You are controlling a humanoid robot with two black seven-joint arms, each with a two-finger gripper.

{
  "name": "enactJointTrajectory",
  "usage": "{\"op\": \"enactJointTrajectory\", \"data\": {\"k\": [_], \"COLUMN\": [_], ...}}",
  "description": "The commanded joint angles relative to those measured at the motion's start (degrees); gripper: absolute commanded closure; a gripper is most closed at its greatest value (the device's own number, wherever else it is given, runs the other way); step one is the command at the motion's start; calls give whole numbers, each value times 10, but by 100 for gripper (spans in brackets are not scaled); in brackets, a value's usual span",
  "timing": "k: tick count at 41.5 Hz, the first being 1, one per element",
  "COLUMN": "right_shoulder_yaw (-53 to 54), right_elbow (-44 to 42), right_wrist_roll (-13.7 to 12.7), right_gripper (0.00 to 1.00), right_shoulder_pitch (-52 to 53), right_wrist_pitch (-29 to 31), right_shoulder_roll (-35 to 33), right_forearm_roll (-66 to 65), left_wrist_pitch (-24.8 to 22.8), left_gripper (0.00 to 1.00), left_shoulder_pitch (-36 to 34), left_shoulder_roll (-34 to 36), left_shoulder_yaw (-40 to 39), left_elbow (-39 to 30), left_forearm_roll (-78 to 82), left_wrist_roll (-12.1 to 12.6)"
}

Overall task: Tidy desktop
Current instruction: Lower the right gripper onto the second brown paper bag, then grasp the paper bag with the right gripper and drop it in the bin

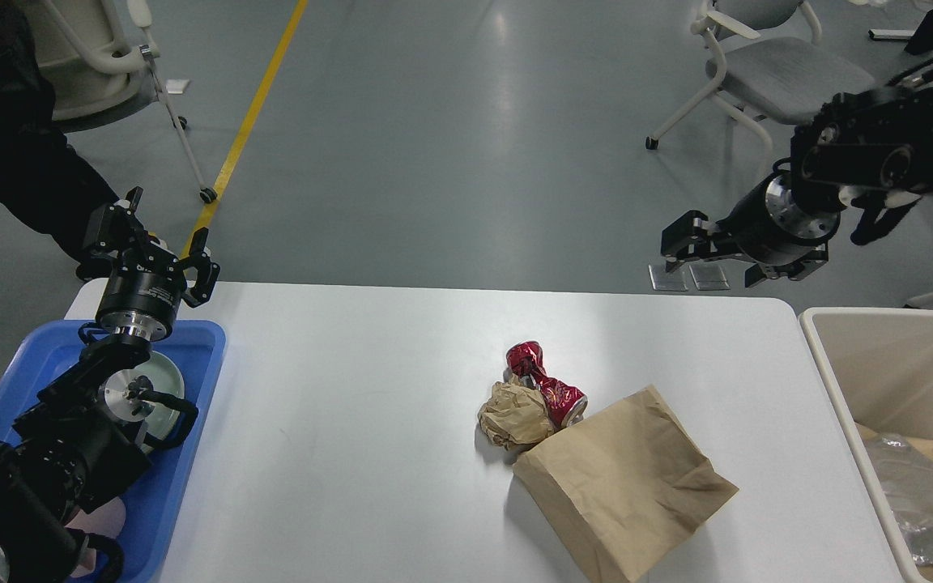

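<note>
The desktop (369,389) is a wide white tabletop with rounded far corners. A blue plastic tray (191,405) sits on its left end, running off the near edge of the view. Right of centre lie three things close together: a crushed red can (543,380), a crumpled ball of brown paper (513,414) touching the can's left side, and a flat brown paper bag (624,484) just nearer and to the right, its far edge touching the can's end.

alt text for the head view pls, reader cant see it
A white desktop holds a crushed red can, a crumpled paper ball and a brown paper bag clustered together. The open left gripper hangs above a blue tray; the open right gripper hovers near a beige bin.
</note>
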Motion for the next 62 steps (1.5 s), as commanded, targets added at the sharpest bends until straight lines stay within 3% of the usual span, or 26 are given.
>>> {"op": "enactJointTrajectory", "data": {"k": [1, 7, 18, 24, 54, 62], "right_shoulder_yaw": [-10, -19, -18, -15, 57, 71], "right_elbow": [68, 87, -5, -30, -32, -55], "right_wrist_roll": [1, -2, -3, -3, -2, -2], "right_gripper": [0, 0, 0, 0, 0, 3], "right_shoulder_pitch": [88, 98, -130, -200, -295, -322], "right_wrist_pitch": [110, 142, 114, 114, 113, 90], "right_shoulder_roll": [39, 59, 56, 54, 3, -3], "right_forearm_roll": [0, -10, -24, -25, -24, -23], "left_wrist_pitch": [0, 0, 0, 0, 0, 0], "left_gripper": [3, 3, 3, 3, 3, 3], "left_shoulder_pitch": [0, 0, 0, 0, 0, 0], "left_shoulder_roll": [1, 0, 0, 0, 0, 0], "left_shoulder_yaw": [0, 0, 0, 0, 1, 0], "left_elbow": [0, 0, 0, 0, 0, 0], "left_forearm_roll": [0, 0, 0, 0, 0, 0], "left_wrist_roll": [0, 0, 0, 0, 0, 0]}}
